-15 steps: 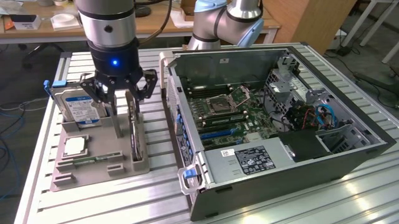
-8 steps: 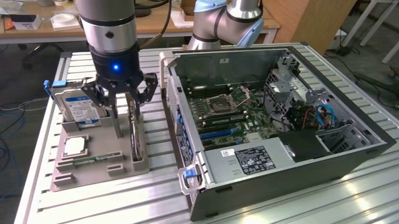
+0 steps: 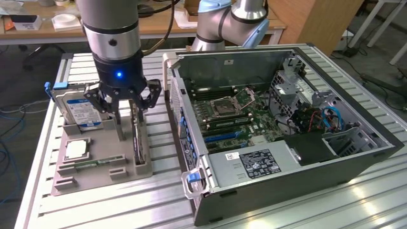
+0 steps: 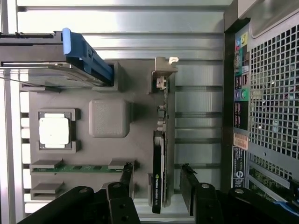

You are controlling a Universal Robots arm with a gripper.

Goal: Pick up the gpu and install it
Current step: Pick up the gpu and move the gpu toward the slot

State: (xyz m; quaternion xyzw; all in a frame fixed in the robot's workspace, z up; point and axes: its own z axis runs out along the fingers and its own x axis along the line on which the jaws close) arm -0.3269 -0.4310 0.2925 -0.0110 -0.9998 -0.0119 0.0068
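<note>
readable text: none, all the print here is too small to make out
hard drive label [image 3: 83, 114]: blue-and-white sticker with rows of print, not legible
power supply label [image 3: 250, 161]: black-and-white sticker with a block of fine print and a few round marks, not legible
gpu [image 4: 158, 186]: green logo mark and a line of pale lettering on its black edge, letters not legible
case rear panel [image 4: 241, 100]: small coloured port icons by the sockets, captions not legible
orange sticker [image 4: 240, 141]: on the case rear panel, print not legible
black sticker [image 4: 238, 175]: next to the orange sticker, white print, not legible
</note>
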